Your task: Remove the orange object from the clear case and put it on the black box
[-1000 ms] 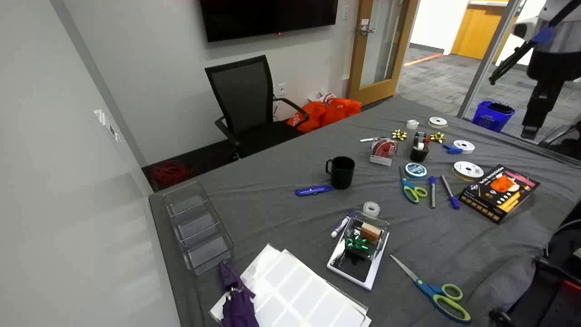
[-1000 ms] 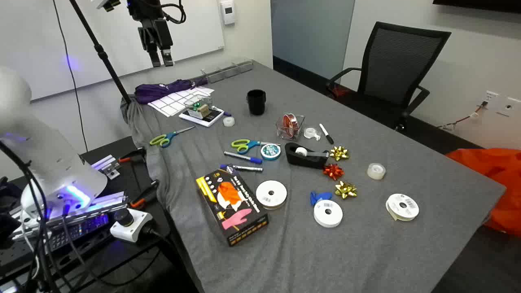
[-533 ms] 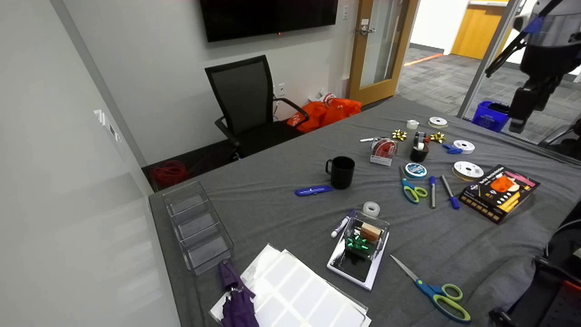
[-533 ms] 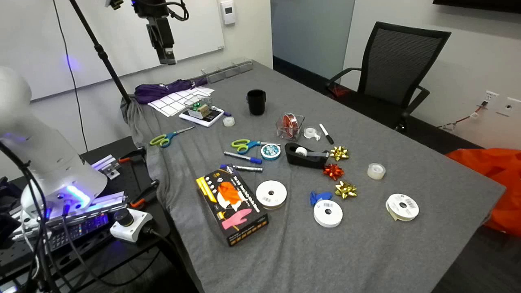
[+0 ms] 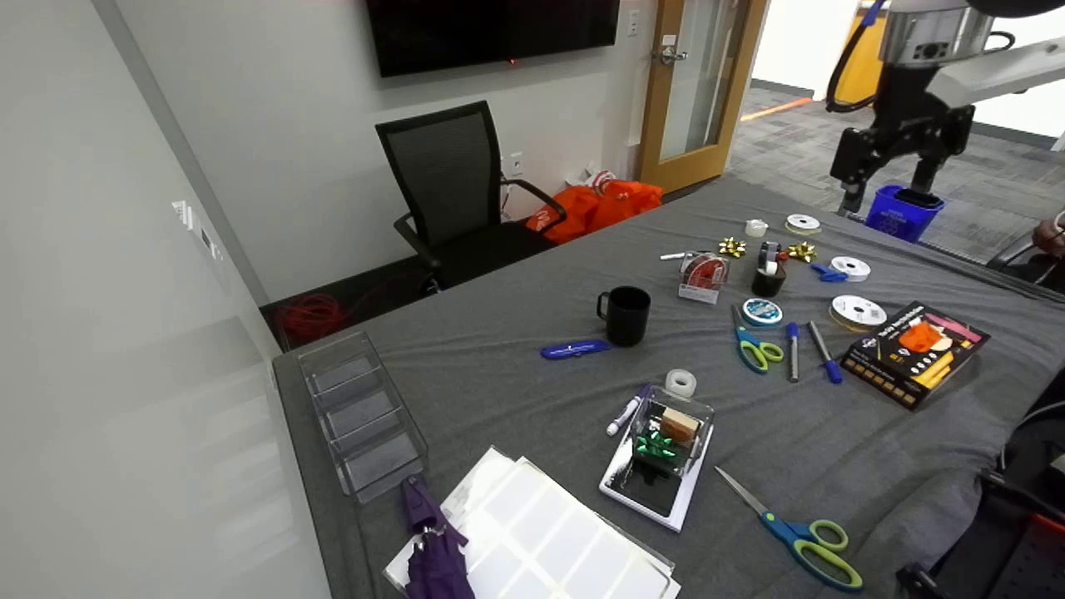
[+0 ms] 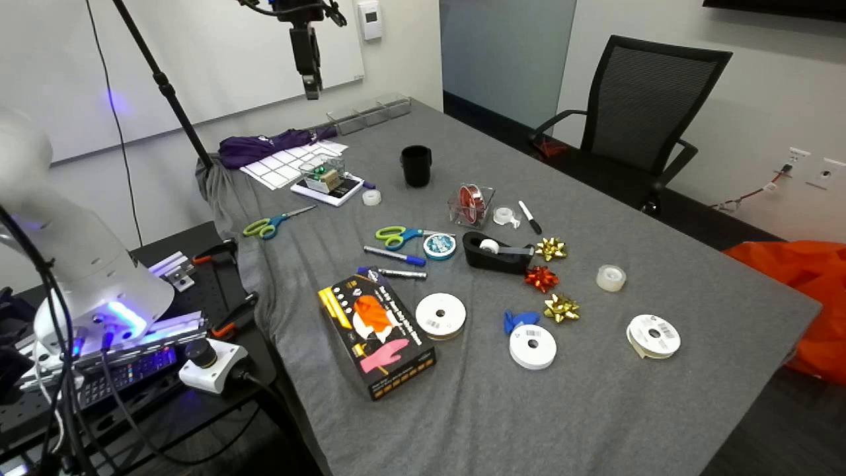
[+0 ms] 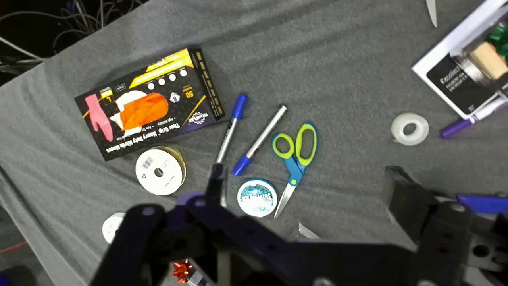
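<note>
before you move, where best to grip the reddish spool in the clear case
Likely the upper rim of the reddish spool, from above, pinched across its flat faces: it stands on edge in the clear case, whose top looks open.

My claw hangs above the tabletop. In an exterior view I see the spool standing in the case, which sits behind the dispenser and before the mug, to its right. Left of and before the dispenser lies the box, with a reel just to its right and two pens behind it. Behind the pens, the scissors lie just beside the tin. In both exterior views, the tray rests on the card, with the block and the bow inside.
</note>
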Available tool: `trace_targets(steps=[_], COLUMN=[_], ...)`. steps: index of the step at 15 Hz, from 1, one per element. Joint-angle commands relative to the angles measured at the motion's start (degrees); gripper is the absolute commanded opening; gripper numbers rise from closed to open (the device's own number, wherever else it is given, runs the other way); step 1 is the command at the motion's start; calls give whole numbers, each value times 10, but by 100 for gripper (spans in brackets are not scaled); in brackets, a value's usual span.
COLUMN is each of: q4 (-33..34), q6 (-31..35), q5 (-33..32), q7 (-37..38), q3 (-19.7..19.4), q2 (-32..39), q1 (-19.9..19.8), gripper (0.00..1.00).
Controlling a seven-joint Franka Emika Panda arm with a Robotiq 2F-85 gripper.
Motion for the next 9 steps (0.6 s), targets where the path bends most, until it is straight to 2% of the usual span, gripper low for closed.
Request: trace_targets(steps=[1, 5, 8, 9], q4=[67, 139, 179, 144], q6=[39, 94, 145, 126], q5=[45, 84, 70, 71], q7=[74, 166, 259, 217], q3=[-7, -19, -26, -26], q2=[68, 134, 169, 139], q1=[-8, -5, 1, 3], gripper=[100, 100, 100, 100])
